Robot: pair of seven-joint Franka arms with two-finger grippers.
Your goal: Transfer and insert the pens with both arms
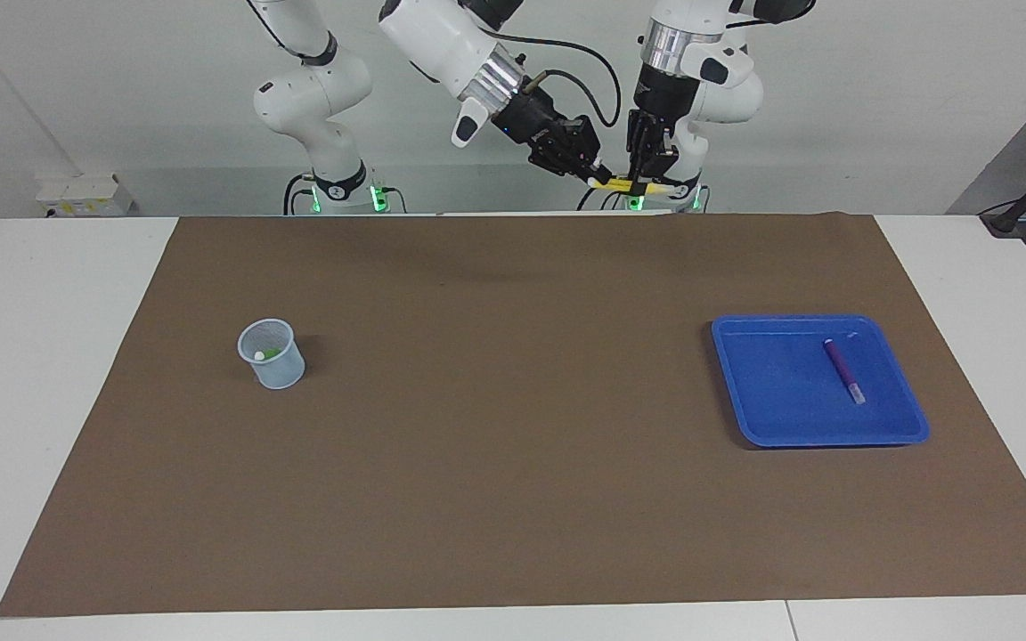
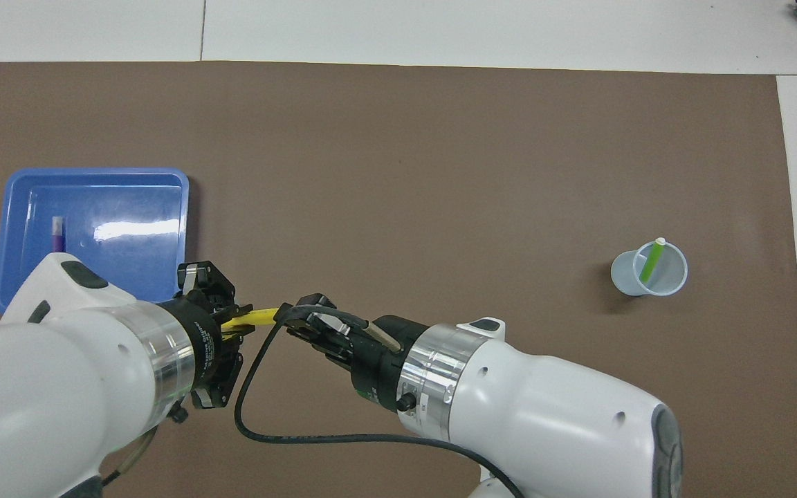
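Note:
The yellow pen (image 1: 622, 185) hangs level in the air between both grippers, over the mat's edge nearest the robots; it also shows in the overhead view (image 2: 256, 317). My left gripper (image 1: 647, 184) points down and is shut on the pen's body (image 2: 236, 322). My right gripper (image 1: 595, 174) reaches in at the pen's whitish end (image 2: 289, 317). The green pen (image 1: 269, 353) stands in a clear cup (image 1: 283, 372) toward the right arm's end (image 2: 651, 261). The purple pen (image 1: 843, 369) lies in a blue tray (image 1: 776, 396) toward the left arm's end (image 2: 58, 236).
A brown mat (image 1: 513, 463) covers most of the white table. The cup (image 2: 623, 274) and the tray (image 2: 135, 197) are the only things standing on it. A black cable (image 2: 301, 436) loops from the right wrist.

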